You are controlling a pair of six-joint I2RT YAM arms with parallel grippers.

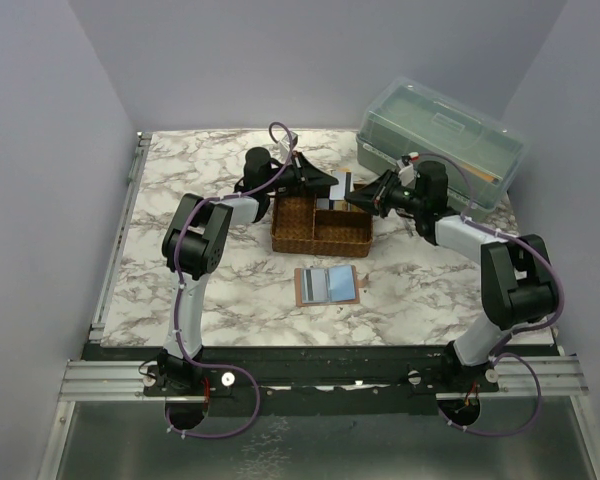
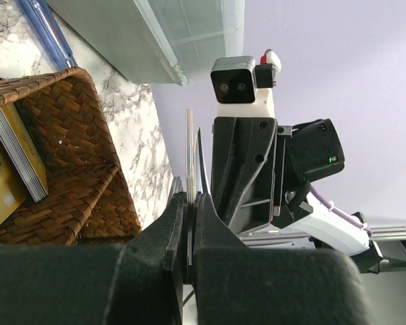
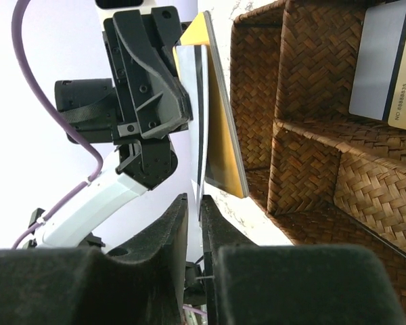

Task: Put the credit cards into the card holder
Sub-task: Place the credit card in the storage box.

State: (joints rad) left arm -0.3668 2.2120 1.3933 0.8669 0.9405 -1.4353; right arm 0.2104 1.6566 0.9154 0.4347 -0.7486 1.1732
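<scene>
Nose to nose above the far rim of the woven tray [image 1: 320, 248], mid-tabletop [image 1: 180, 180], with both sets of fingers. Pinching the credit cards [image 3: 222, 128] hard in the left fingers [image 2: 164, 233], pressed flat on both faces, holding them up off the marble. From overhead, just a small pale patch between two black tips. From the left wrist, nothing but thin edges poking out of the clamp. Clearest from the right wrist, the faces: whitish with a dark stripe in front, yellow behind. Bracketing the free edge from the opposite side with the right fingers [image 3: 172, 233], drawn almost together, only a thin slit left and the whitish card dipping into it. Can't tell whether truly gripping there or merely flanking.

Down in the tray, far more from the wrists than from above: loose cards [image 3: 384, 64] resting in one compartment, grey-white beside yellowish, a printed number along the yellow strip. Overhead, mostly dark weave and dividers.

Only overhead for the card holder [image 1: 328, 285]: lying open and flat, tan border, bluish pockets up, between the tray and the near edge of the tabletop, roughly centred, well apart from both sets of fingers. Out of sight for both wrist cameras. Over at the far right corner, the translucent green box [image 1: 440, 140]; from the left wrist alone, a blue pen [image 2: 47, 30] on the marble near its base.
</scene>
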